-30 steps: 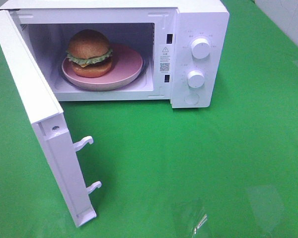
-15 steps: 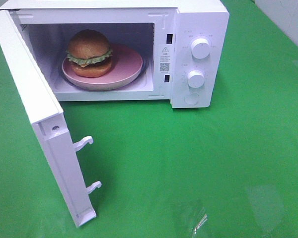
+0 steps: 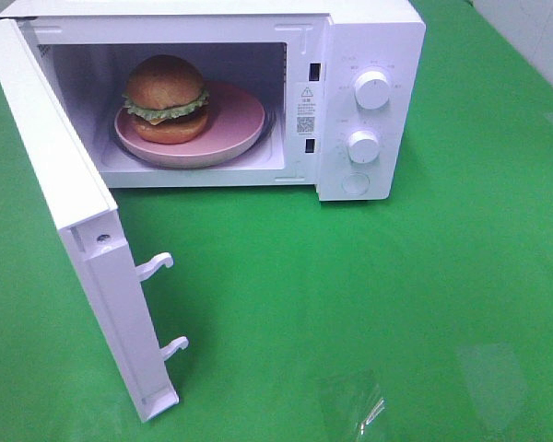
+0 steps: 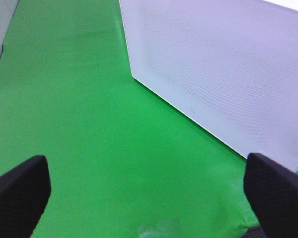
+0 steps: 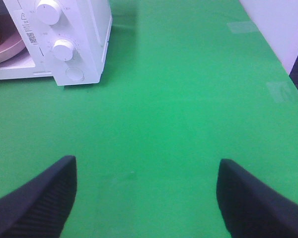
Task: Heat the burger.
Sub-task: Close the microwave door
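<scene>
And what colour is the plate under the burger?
Pale pink: the plate sits beneath the burger, clearest in the exterior high view.

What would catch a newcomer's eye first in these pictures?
The white microwave at the back of the bright green tablecloth stands out first, with its door wide open and jutting toward the front left. Inside it, a burger with green lettuce sits on the left part of a pink plate.
</scene>
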### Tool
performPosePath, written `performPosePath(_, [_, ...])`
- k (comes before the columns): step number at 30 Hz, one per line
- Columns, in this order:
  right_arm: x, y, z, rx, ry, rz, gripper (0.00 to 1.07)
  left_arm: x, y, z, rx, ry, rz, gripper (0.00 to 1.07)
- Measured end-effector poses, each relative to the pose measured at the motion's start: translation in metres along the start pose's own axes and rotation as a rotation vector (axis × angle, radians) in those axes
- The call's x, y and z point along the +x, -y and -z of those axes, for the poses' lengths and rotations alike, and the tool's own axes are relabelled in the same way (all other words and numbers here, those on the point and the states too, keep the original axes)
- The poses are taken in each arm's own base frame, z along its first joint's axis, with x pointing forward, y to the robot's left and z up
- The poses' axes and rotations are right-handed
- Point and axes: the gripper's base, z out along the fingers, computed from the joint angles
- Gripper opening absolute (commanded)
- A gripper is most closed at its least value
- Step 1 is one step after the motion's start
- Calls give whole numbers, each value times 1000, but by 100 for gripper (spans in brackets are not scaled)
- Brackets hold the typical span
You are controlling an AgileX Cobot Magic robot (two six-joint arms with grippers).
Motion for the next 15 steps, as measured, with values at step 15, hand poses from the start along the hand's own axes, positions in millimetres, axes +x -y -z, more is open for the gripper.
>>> performPosePath(15, [0, 0, 0, 0, 0, 0, 76, 0, 0, 0, 0, 0, 0, 98])
